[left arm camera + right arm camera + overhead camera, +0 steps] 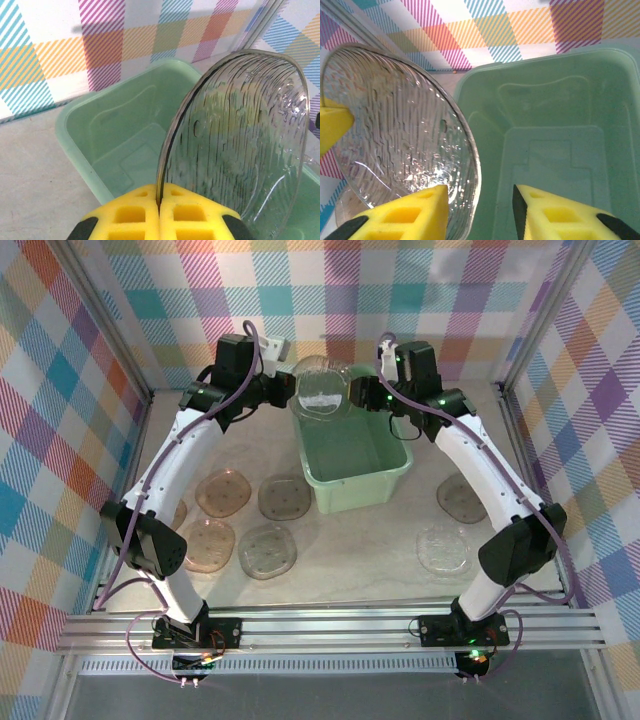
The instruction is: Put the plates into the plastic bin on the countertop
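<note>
A clear ribbed plate (322, 388) hangs on edge over the far end of the mint-green plastic bin (350, 496). My left gripper (160, 192) is shut on its rim, the plate (240, 145) rising from between the yellow pads. My right gripper (480, 192) is open, straddling the opposite rim of that plate (400, 130). One fingertip sits against the plate's face and the other stands clear of it over the bin (555, 125). The bin (125, 130) holds nothing. Several more plates (223, 492) lie flat on the countertop (350, 560).
The loose plates lie left of the bin (267, 551) and right of it (446, 548), (462, 498). Plaid walls (60, 390) close in the back and both sides. Both arms arch over the countertop toward the bin's far end.
</note>
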Controlling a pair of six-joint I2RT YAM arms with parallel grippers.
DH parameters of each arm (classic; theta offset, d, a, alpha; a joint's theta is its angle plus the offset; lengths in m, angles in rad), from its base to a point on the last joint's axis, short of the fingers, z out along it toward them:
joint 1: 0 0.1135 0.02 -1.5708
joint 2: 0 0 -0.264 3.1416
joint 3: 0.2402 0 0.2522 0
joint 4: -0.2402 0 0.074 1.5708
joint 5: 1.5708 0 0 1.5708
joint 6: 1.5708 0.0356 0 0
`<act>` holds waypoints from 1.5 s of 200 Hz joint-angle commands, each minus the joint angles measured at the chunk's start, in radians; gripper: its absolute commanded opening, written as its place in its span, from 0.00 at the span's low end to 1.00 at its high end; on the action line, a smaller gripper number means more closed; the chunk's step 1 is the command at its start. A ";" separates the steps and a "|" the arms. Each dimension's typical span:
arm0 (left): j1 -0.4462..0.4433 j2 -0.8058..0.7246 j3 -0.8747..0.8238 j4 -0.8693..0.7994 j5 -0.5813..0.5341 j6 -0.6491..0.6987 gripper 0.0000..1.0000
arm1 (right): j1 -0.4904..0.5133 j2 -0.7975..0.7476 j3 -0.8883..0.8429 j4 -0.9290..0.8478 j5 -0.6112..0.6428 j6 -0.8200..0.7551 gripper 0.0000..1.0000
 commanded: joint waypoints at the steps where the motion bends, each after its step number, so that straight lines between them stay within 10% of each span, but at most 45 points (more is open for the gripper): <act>1: -0.020 0.012 0.054 0.041 0.016 0.014 0.00 | 0.000 0.010 0.012 0.022 -0.006 0.006 0.38; 198: -0.050 0.032 0.079 0.027 0.012 0.014 0.00 | 0.000 0.040 -0.002 0.026 -0.021 0.073 0.00; 300: -0.050 0.071 0.125 -0.006 -0.099 -0.002 0.33 | -0.001 0.021 -0.011 0.025 -0.018 0.113 0.00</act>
